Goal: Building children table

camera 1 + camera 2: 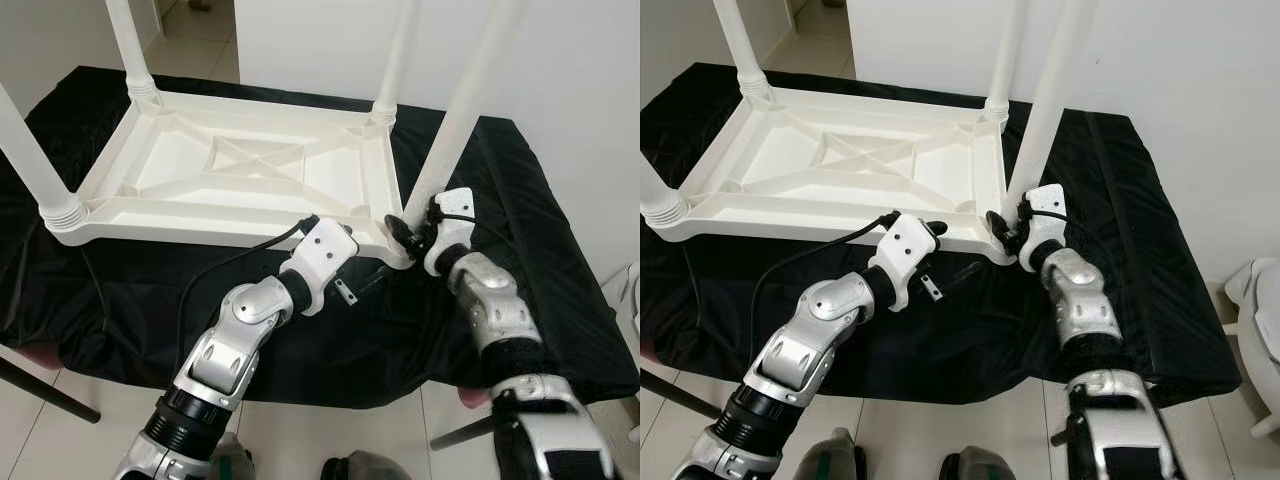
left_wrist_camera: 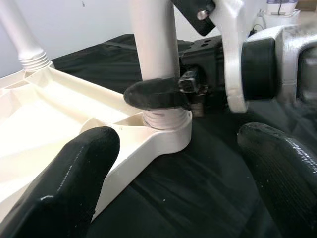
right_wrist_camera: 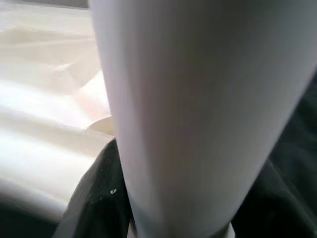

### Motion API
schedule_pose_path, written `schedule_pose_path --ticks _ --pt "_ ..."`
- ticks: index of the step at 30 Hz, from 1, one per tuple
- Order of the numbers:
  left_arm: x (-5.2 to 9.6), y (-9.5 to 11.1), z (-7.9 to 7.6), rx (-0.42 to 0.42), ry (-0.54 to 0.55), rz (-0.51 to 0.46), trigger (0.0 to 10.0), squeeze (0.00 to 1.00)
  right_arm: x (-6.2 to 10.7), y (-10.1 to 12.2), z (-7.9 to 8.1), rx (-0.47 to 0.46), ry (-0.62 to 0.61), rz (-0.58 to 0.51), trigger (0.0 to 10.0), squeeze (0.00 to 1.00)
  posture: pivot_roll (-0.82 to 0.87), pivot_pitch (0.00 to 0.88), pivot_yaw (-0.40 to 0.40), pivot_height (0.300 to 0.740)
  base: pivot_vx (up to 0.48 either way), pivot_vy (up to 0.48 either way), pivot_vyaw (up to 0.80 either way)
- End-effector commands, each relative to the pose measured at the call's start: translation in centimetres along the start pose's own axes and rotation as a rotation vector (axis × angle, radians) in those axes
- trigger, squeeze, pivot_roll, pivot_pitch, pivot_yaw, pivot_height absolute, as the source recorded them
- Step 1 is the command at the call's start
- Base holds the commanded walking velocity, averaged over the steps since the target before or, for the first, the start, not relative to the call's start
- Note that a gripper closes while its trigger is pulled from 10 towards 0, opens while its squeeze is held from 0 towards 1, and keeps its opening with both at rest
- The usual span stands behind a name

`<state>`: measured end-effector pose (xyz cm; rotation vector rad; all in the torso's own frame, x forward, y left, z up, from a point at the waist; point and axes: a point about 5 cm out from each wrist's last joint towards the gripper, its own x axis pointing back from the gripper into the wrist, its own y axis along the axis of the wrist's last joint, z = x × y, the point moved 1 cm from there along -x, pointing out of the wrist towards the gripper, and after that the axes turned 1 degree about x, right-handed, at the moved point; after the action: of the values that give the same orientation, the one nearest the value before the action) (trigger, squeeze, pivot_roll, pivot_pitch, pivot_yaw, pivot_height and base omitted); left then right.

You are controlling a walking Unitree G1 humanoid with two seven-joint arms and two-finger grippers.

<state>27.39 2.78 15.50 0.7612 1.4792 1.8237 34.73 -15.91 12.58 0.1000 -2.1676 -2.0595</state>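
A white plastic table (image 1: 230, 165) lies upside down on a black cloth, its legs pointing up. My right gripper (image 1: 408, 232) is shut on the near right leg (image 1: 465, 110), just above the threaded socket at the table's corner (image 2: 166, 134). One of its black fingers (image 2: 153, 94) wraps the front of the leg. In the right wrist view the leg (image 3: 188, 109) stands very close. My left gripper (image 2: 178, 188) is open, low over the cloth beside that same corner, with nothing between its fingers (image 2: 74, 183).
Three more legs stand in the far left (image 1: 130, 45), far right (image 1: 395, 55) and near left (image 1: 30, 150) corners. The black cloth (image 1: 520, 260) covers a low support above a tiled floor. A white wall is behind. A white object (image 1: 1255, 300) stands on the right.
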Motion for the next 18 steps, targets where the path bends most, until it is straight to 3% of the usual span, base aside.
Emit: schedule_pose_path --ticks 1,2,4,6,17,18 --pt "-0.1 -0.1 -0.2 0.007 -0.001 0.002 10.0 0.00 1.3 -1.1 -1.5 0.025 -0.236 0.063 10.0 0.00 -0.03 0.012 -0.050 0.740 0.000 0.000 0.00" --pt "-0.2 0.0 -0.2 0.006 -0.002 0.002 10.0 0.00 2.1 -1.1 -0.5 0.021 -0.300 0.061 10.0 0.00 -0.03 0.013 -0.052 0.740 0.000 0.000 0.00" --pt "-0.2 0.0 -0.2 0.006 -0.002 0.002 10.0 0.00 2.1 -1.1 -0.5 0.021 -0.300 0.061 10.0 0.00 -0.03 0.013 -0.052 0.740 0.000 0.000 0.00" --pt "-0.2 0.0 -0.2 0.006 -0.003 0.001 10.0 0.00 2.9 -1.0 1.2 0.001 -0.331 0.051 10.0 0.00 -0.03 0.013 -0.053 0.740 0.000 0.000 0.00" --pt "-0.1 -0.1 -0.3 0.009 0.002 0.001 10.0 0.00 2.3 -0.7 1.5 -0.027 -0.272 0.059 10.0 0.00 -0.02 0.004 -0.070 0.740 0.000 0.000 0.00" --pt "-0.1 -0.1 -0.2 0.009 0.005 0.000 10.0 0.00 2.2 -0.5 1.5 -0.038 -0.264 0.051 10.0 1.00 -0.02 0.004 -0.070 0.740 0.000 0.000 0.00"
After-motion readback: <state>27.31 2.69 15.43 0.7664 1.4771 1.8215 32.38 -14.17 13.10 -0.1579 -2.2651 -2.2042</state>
